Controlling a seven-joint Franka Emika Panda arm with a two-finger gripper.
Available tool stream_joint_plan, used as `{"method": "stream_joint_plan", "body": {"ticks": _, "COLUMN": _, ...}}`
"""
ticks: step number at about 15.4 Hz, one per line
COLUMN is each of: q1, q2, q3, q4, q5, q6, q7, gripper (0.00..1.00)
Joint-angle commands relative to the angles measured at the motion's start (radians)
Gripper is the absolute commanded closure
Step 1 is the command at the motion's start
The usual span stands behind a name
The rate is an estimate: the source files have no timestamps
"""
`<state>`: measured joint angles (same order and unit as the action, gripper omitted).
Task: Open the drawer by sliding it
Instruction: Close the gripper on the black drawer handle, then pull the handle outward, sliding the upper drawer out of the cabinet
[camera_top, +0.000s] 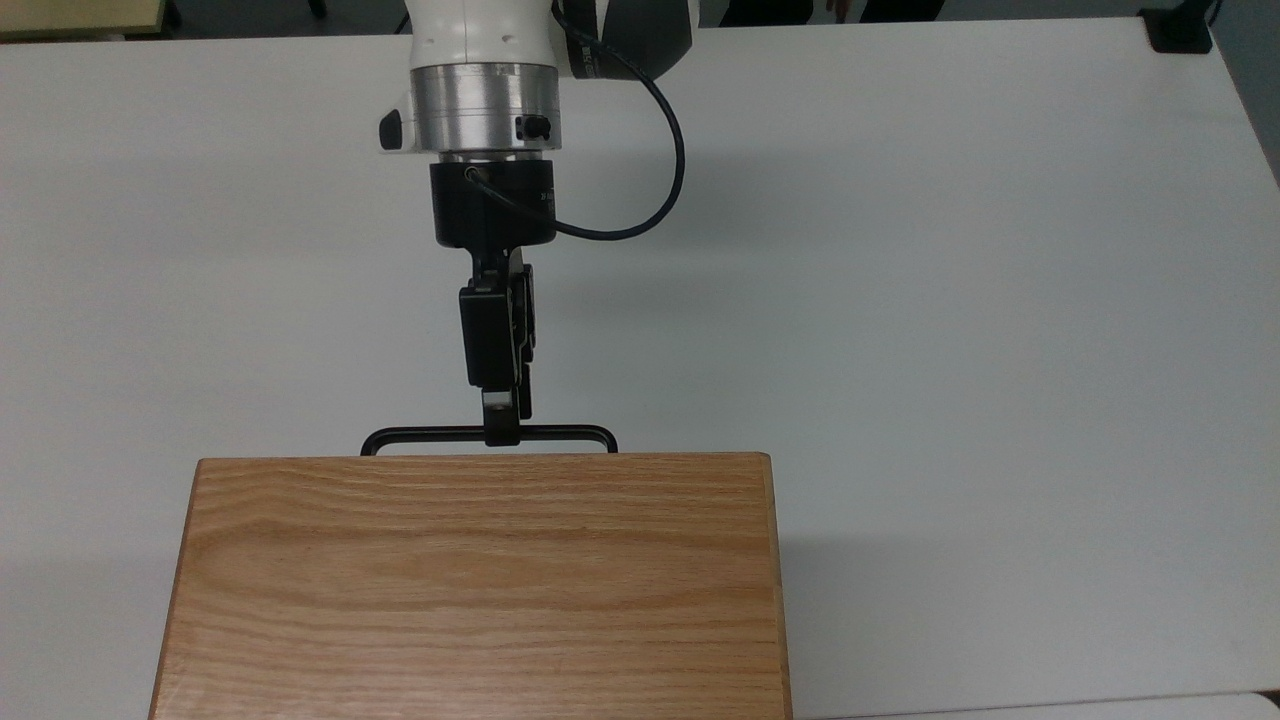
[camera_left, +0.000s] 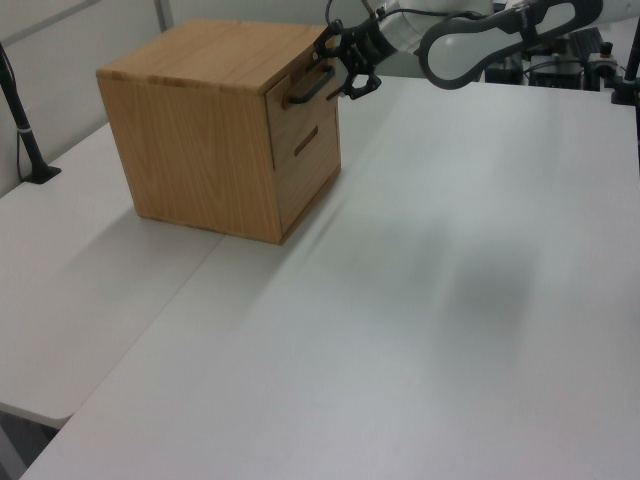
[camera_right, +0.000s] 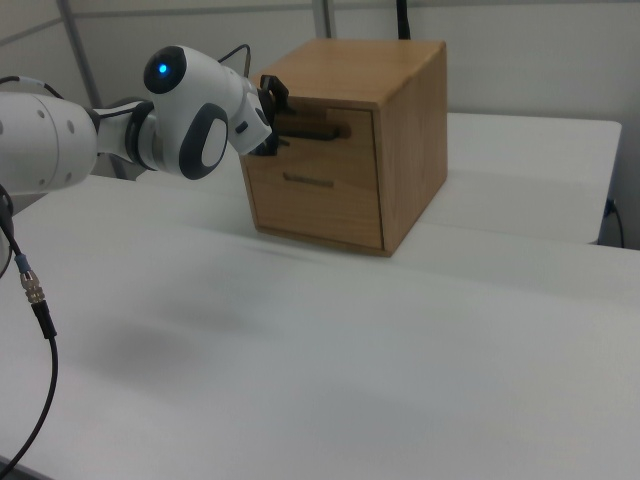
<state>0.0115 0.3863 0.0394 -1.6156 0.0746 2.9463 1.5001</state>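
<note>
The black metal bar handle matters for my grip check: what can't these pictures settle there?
- Top view: the gripper covers the black metal bar handle; grip unclear.
- Right view: the white arm hides the fingertips.
- Top view: the oak cabinet top hides the light oak drawer front.

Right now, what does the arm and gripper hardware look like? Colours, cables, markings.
White rounded arm links with dark grey joint sections and a lit blue dot. At the wrist, a silver metal flange, then a black cylinder. The gripper is black with slim linkage fingers. A black cable loops from the cylinder back up the arm.
</note>
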Motion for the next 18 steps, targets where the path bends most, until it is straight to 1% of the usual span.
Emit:
{"method": "stream_joint_plan", "body": {"ticks": 1, "q1": 0.004, "q2": 0.037, "q3": -0.01, "q4": 0.04, "q5": -0.001, "q6": 0.017, "q7": 0.02, "gripper": 0.41}}
{"method": "stream_joint_plan", "body": {"ticks": 2, "q1": 0.004, "q2": 0.037, "q3": -0.01, "q4": 0.039, "q5": -0.001, "q6": 0.017, "q7": 0.02, "gripper": 0.51}}
{"method": "stream_joint_plan", "body": {"ticks": 3, "q1": 0.002, "q2": 0.039, "q3": -0.012, "q4": 0.039, "q5": -0.001, "q6": 0.017, "q7": 0.02, "gripper": 0.55}}
{"method": "stream_joint_plan", "body": {"ticks": 4, "q1": 0.002, "q2": 0.037, "q3": -0.012, "q4": 0.039, "q5": -0.004, "q6": 0.017, "q7": 0.017, "gripper": 0.66}}
{"method": "stream_joint_plan", "body": {"ticks": 5, "q1": 0.002, "q2": 0.036, "q3": -0.012, "q4": 0.039, "q5": -0.003, "q6": 0.017, "q7": 0.017, "gripper": 0.7}}
{"method": "stream_joint_plan", "body": {"ticks": 7, "q1": 0.001, "q2": 0.036, "q3": -0.012, "q4": 0.037, "q5": -0.003, "q6": 0.016, "q7": 0.016, "gripper": 0.98}}
{"method": "stream_joint_plan", "body": {"ticks": 8, "q1": -0.001, "q2": 0.032, "q3": -0.012, "q4": 0.036, "q5": -0.001, "q6": 0.016, "q7": 0.016, "gripper": 1.0}}
{"method": "stream_joint_plan", "body": {"ticks": 11, "q1": -0.01, "q2": 0.002, "q3": -0.01, "q4": 0.004, "q5": 0.008, "q6": 0.014, "q7": 0.02, "gripper": 1.0}}
{"method": "stream_joint_plan", "body": {"ticks": 14, "q1": -0.018, "q2": -0.064, "q3": -0.01, "q4": -0.079, "q5": 0.011, "q6": 0.014, "q7": 0.026, "gripper": 1.0}}
{"method": "stream_joint_plan", "body": {"ticks": 18, "q1": -0.016, "q2": -0.184, "q3": -0.01, "q4": -0.228, "q5": 0.011, "q6": 0.017, "q7": 0.028, "gripper": 0.98}}
